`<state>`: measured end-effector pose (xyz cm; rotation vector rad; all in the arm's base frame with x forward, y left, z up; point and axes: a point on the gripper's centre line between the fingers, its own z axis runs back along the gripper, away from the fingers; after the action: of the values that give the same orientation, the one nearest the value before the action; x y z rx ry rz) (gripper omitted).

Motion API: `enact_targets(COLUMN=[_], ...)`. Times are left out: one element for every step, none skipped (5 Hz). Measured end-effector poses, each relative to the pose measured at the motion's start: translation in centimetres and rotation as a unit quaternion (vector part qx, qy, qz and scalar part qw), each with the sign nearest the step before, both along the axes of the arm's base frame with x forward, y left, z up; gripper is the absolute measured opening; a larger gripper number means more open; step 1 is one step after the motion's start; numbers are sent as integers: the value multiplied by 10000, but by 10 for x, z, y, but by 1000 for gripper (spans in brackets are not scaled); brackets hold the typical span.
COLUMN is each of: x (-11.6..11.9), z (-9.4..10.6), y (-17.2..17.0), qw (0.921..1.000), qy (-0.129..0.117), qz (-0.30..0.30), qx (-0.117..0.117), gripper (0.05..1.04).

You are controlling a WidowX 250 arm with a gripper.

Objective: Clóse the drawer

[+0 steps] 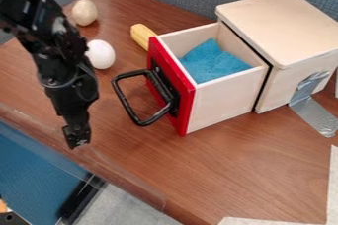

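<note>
Nearby, open drawer (221, 100), right of pincer (77, 137)

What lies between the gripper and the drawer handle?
In the camera view, only brown wood-grain tabletop lies between the gripper and the black handle.

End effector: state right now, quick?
End effector: open or closed can't be told; holding nothing visible, hanging apart from the drawer handle.

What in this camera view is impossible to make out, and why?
All camera view:
- Drawer floor: mostly covered by blue cloth.
- Corn cob: lower end behind the drawer's red front.
- White egg: left edge behind the robot arm.
- Arm's upper part: cut off, top-left.
- Wooden cabinet: right end cut off, right edge.
</note>
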<state>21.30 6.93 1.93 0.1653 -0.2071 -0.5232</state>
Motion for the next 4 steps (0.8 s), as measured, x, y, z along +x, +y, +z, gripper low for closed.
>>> enact_targets(x=[14,39,53,68], z=[-7,-11,-9,-10], y=[-1,-5,-11,-13], qw=[9998,9985,9963,9945], qy=[110,188,299,269], qz=[166,443,710,898], qx=[-65,-250,-371,-462], gripper=[997,999,999,999])
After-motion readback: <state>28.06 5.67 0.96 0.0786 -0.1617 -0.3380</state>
